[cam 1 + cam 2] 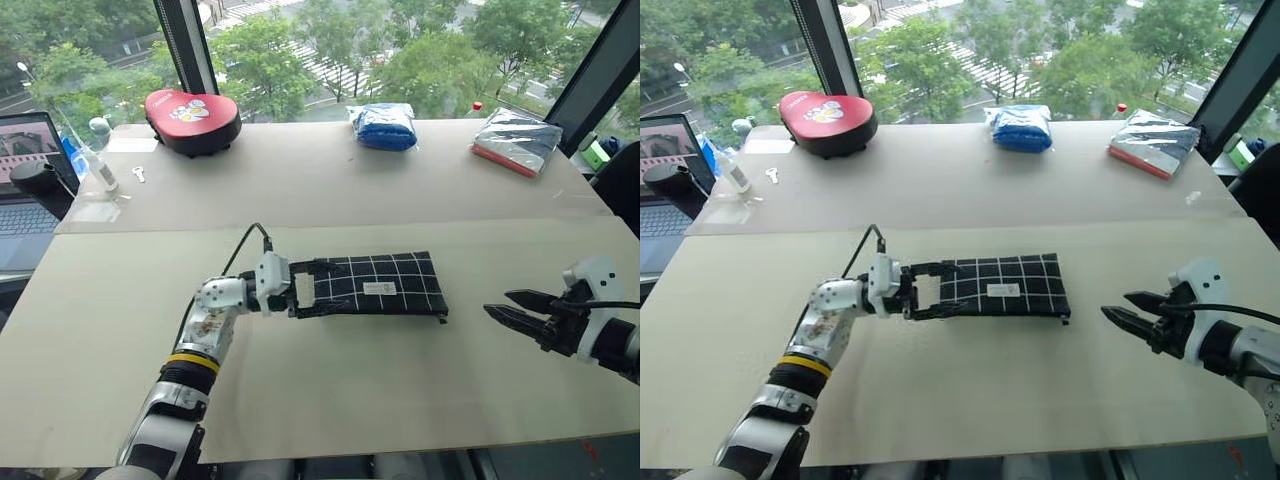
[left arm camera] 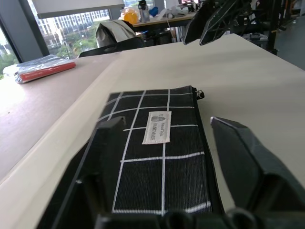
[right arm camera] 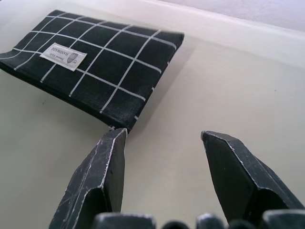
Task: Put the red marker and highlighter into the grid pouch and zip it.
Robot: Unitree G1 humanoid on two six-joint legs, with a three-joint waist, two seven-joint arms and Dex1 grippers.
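The grid pouch [image 1: 385, 283], black with white lines and a small white label, lies flat mid-table with its zipper pull [image 1: 443, 318] at the right end. My left gripper [image 1: 328, 287] points right, level with the table. Its fingers [image 2: 107, 152] are open, above the pouch's left end. My right gripper [image 1: 497, 302] hovers to the right of the pouch, a short gap away, open with nothing between its fingers [image 3: 112, 157]. The red marker and the highlighter are out of view.
At the back of the table sit a red heart-shaped case [image 1: 192, 120], a blue bundle [image 1: 385, 126] and a silver packet [image 1: 517, 140]. A laptop [image 1: 25, 190], a small bottle [image 1: 98, 160] and a key [image 1: 138, 174] are at the far left.
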